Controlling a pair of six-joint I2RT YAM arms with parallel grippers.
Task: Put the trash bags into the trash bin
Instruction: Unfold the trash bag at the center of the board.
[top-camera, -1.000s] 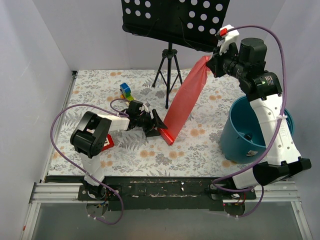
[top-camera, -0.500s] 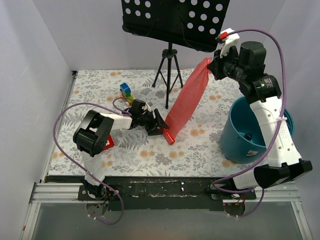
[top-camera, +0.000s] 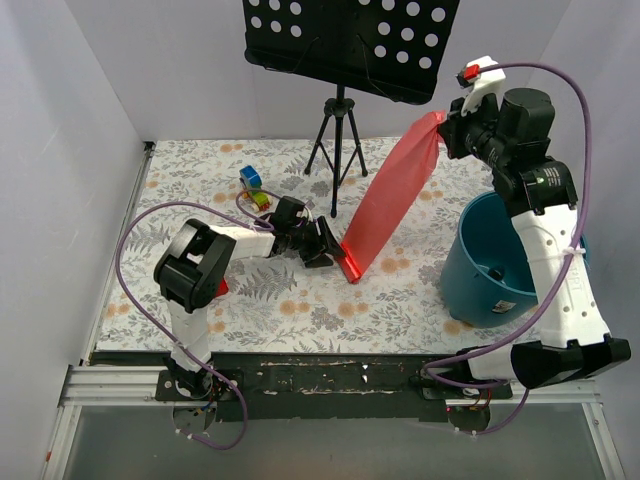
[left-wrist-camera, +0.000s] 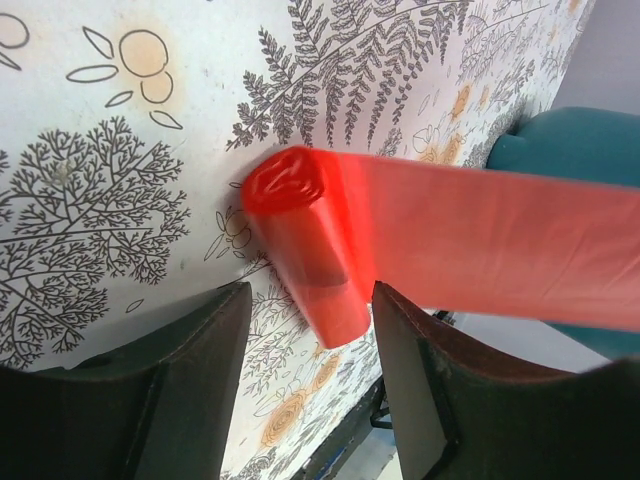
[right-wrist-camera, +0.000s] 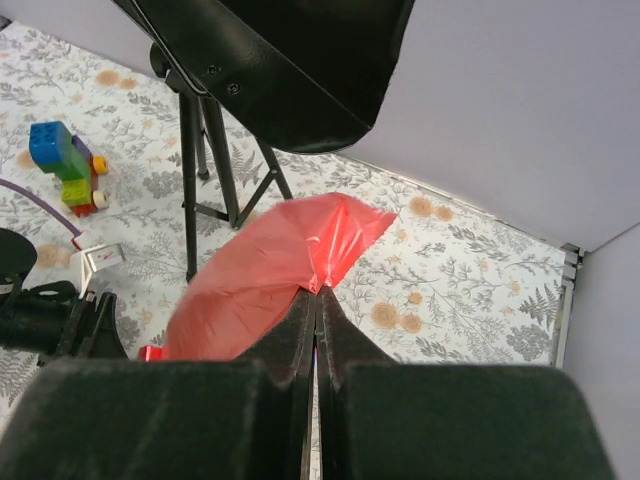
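- The right gripper (top-camera: 449, 131) is clenched on the top corner of the trash bag (top-camera: 395, 195), holding it high beside the black music stand (top-camera: 350, 40); in the right wrist view the fingertips meet on the bunched film
- From that pinch the bag runs as one long taut strip, slanting down and to the left to the table (top-camera: 300, 310)
- Its lower end is a tight roll (left-wrist-camera: 305, 255) lying on the floral cloth, long axis pointing toward the left gripper (top-camera: 328, 255)
- The left gripper's jaws stand apart on either side of the roll, not clamped on it
- The trash bin (top-camera: 480, 270) sits at the right, below the right arm, so that arm is much the nearer
- The film is thin, translucent, crinkly and limp; the bin is smooth, rigid and tapered
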